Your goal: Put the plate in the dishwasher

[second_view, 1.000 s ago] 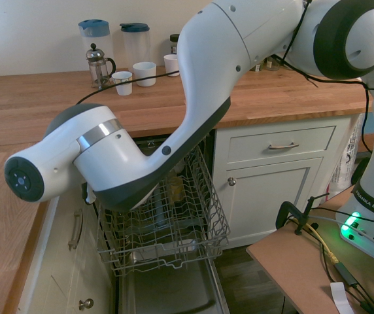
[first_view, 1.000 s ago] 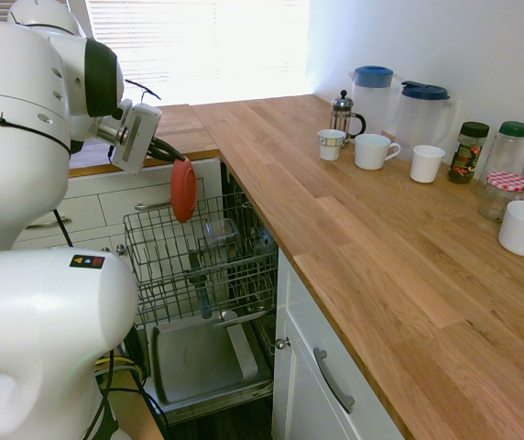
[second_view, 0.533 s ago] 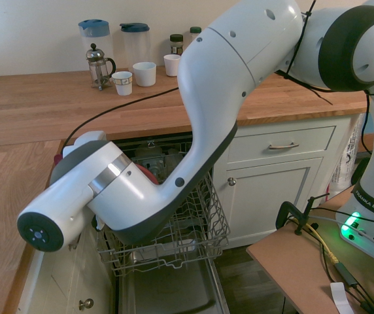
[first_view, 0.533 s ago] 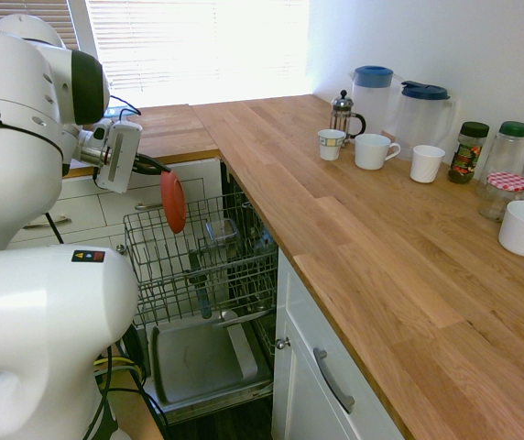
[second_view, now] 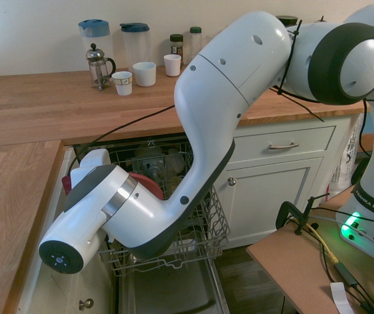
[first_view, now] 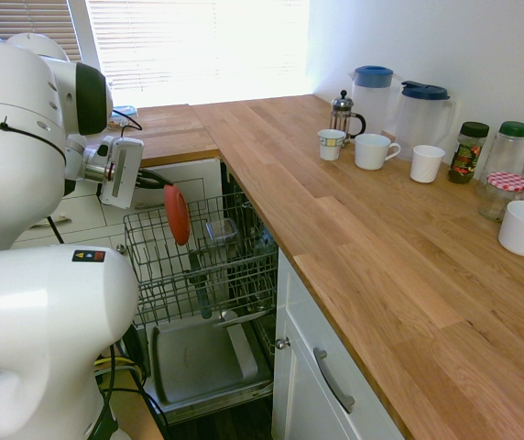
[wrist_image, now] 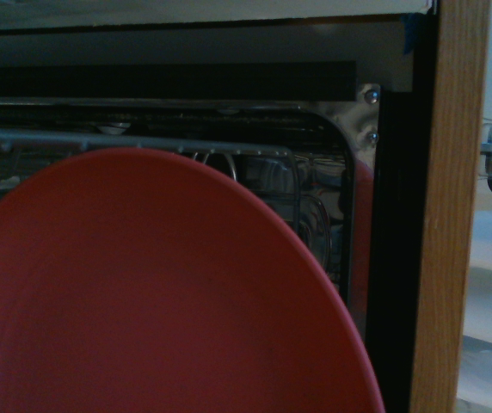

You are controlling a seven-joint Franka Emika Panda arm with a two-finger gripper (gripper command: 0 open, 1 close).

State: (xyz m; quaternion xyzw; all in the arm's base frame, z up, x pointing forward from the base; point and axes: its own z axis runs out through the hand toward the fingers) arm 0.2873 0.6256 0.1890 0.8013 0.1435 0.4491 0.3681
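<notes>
We see the gripper [first_view: 158, 180] clamped on the rim of the plate [first_view: 177, 215], holding it on edge, upright, just above the pulled-out wire rack [first_view: 209, 259] of the dishwasher [first_view: 202, 362]. The plate hangs over the rack's left rear part, not seated between tines as far as we can tell. In the wrist view the plate [wrist_image: 156, 297] fills the lower left of the frame. Mugs [first_view: 373, 151] and jugs [first_view: 421, 115] sit on the wooden counter [first_view: 372, 247], well apart.
</notes>
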